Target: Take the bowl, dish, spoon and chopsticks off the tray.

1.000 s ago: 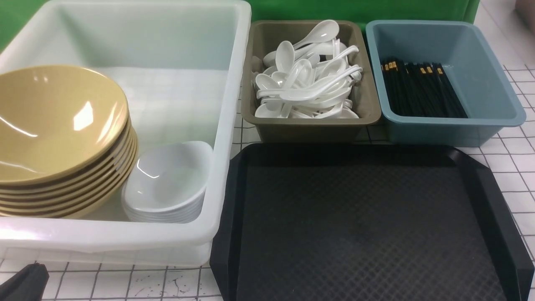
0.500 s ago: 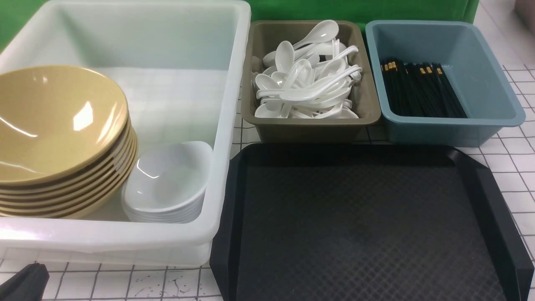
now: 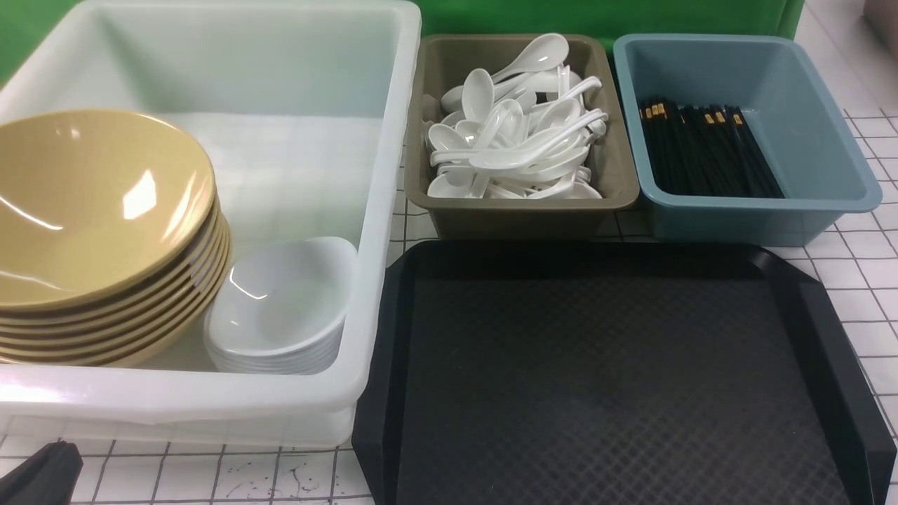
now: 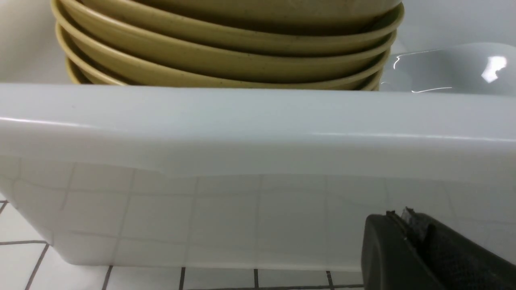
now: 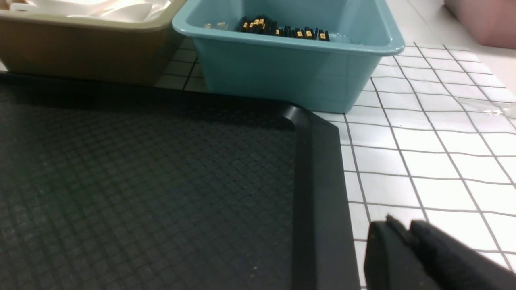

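Already sorted: bowls [image 3: 98,210] and dishes [image 3: 287,301] fill the white bin [image 3: 379,210] at nine o'clock; spoons [image 3: 512,140] and chopsticks [image 3: 708,147] sit at twelve and one. Bare tray [image 3: 610,379]. Left gripper [image 3: 42,475] clenched, empty; right gripper [image 5: 407,237] nearly closed, empty, beside the tray. Best simply retreat.

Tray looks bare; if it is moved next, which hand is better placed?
Right, probably: the right hand sits at the tray rim; the left hand faces the white bin.
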Motion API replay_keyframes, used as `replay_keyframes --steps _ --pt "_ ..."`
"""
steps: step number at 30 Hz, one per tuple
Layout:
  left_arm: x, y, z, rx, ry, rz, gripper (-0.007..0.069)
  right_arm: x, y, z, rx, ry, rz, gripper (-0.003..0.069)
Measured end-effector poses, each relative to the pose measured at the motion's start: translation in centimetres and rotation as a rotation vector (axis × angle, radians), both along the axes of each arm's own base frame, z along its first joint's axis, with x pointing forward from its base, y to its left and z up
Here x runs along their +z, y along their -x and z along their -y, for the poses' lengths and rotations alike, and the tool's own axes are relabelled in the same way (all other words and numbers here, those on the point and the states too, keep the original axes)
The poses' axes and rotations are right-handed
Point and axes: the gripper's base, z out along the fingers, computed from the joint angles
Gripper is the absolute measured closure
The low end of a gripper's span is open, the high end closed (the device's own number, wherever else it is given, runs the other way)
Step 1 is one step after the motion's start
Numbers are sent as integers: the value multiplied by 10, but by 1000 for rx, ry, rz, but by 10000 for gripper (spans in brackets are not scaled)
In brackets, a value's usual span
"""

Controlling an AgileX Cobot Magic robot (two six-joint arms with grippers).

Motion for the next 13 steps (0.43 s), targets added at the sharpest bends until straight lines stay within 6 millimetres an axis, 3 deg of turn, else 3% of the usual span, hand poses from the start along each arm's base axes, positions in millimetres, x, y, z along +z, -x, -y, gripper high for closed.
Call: replay_keyframes --steps 13 --pt "0 0 0 0 0 0 631 0 0 0 0 0 0 533"
